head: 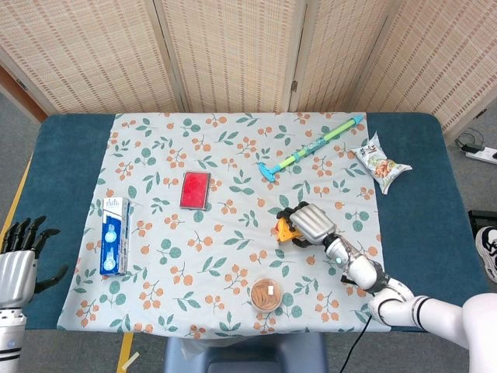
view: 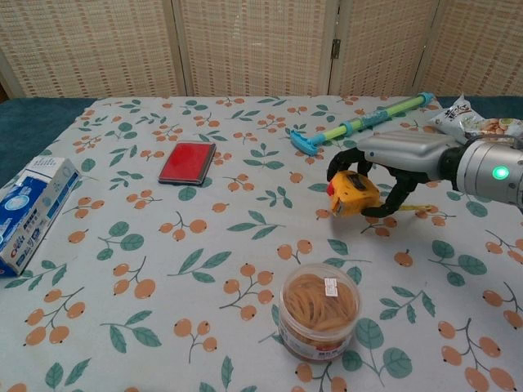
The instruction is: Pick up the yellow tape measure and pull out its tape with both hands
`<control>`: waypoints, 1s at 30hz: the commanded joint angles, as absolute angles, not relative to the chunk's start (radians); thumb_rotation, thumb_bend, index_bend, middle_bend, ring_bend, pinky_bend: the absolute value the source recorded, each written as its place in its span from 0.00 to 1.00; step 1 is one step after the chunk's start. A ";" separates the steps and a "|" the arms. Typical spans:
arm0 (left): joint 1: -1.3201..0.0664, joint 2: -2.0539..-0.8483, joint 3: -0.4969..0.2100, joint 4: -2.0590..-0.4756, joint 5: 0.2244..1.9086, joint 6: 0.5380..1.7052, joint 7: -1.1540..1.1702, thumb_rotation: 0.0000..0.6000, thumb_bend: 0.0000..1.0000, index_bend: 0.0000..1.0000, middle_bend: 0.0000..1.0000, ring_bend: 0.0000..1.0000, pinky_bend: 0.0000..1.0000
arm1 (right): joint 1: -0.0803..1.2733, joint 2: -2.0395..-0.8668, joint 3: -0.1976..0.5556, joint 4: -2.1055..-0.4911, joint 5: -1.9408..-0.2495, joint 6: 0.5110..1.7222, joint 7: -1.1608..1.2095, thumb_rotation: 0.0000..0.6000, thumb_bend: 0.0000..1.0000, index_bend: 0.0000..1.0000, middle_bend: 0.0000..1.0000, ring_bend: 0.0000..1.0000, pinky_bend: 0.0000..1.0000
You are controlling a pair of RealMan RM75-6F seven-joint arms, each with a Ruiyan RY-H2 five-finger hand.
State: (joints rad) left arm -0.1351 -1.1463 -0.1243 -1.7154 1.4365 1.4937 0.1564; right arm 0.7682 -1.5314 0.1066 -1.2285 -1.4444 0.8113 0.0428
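The right hand [view: 391, 163] gripped the yellow tape measure [view: 352, 194], its fingers curled over the top and its thumb under the right side, right of the middle of the floral cloth [view: 237, 229]. In the chest view the case looked tilted and raised just off the cloth, though whether it was wholly clear of the surface could not be told. In the head view the same hand [head: 311, 224] covered most of the case [head: 285, 231].

The left hand [head: 19, 264] was held over the near left corner of the blue table [head: 54, 163], fingers spread and holding nothing.

Open cloth lay left of the tape measure, between it and the red flat case [view: 187, 162], and also across the near left part of the cloth. Bare blue table showed on both sides of the cloth.

Near the front edge stood a clear round tub [view: 319, 310] filled with tan rubber bands under a clear lid; it stood near the tape measure, on the near side, apart from it. A blue and white carton [view: 29, 211] lay at the left edge of the cloth. A green and blue long-handled tool [view: 361, 122] lay at the far right, with a snack bag [view: 474, 124] just beyond it by the cloth's right edge.
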 commanded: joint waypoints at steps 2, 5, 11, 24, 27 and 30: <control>-0.214 -1.169 -0.159 -1.748 1.479 1.430 0.133 1.00 0.28 0.30 0.12 0.05 0.00 | 0.730 -1.506 0.146 -1.282 -1.429 0.901 0.143 1.00 0.37 0.63 0.52 0.45 0.29; -0.283 -1.207 -0.191 -1.756 1.492 1.378 0.131 1.00 0.28 0.29 0.12 0.06 0.00 | 0.716 -1.518 0.165 -1.298 -1.416 0.934 0.216 1.00 0.37 0.63 0.54 0.46 0.30; -0.417 -1.307 -0.253 -1.739 1.457 1.270 0.164 1.00 0.28 0.24 0.12 0.06 0.00 | 0.705 -1.606 0.218 -1.275 -1.387 1.010 0.343 1.00 0.37 0.66 0.57 0.48 0.30; -0.593 -1.483 -0.309 -1.677 1.388 1.179 0.242 1.00 0.27 0.08 0.06 0.04 0.00 | 0.765 -1.836 0.280 -1.087 -1.396 1.072 0.539 1.00 0.37 0.67 0.57 0.48 0.30; -0.623 -1.514 -0.313 -1.670 1.365 1.160 0.257 1.00 0.27 0.07 0.06 0.03 0.00 | 0.787 -1.879 0.287 -1.029 -1.402 1.069 0.591 1.00 0.37 0.67 0.57 0.48 0.30; -0.645 -1.537 -0.317 -1.660 1.347 1.148 0.266 1.00 0.27 0.07 0.06 0.03 0.00 | 0.803 -1.912 0.295 -0.989 -1.403 1.072 0.614 1.00 0.37 0.67 0.56 0.48 0.30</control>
State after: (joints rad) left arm -0.6379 -1.5301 -0.3143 -1.6647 1.3535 1.1537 0.2612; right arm 0.7912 -1.8959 0.2880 -1.0057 -1.4003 1.0705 0.6029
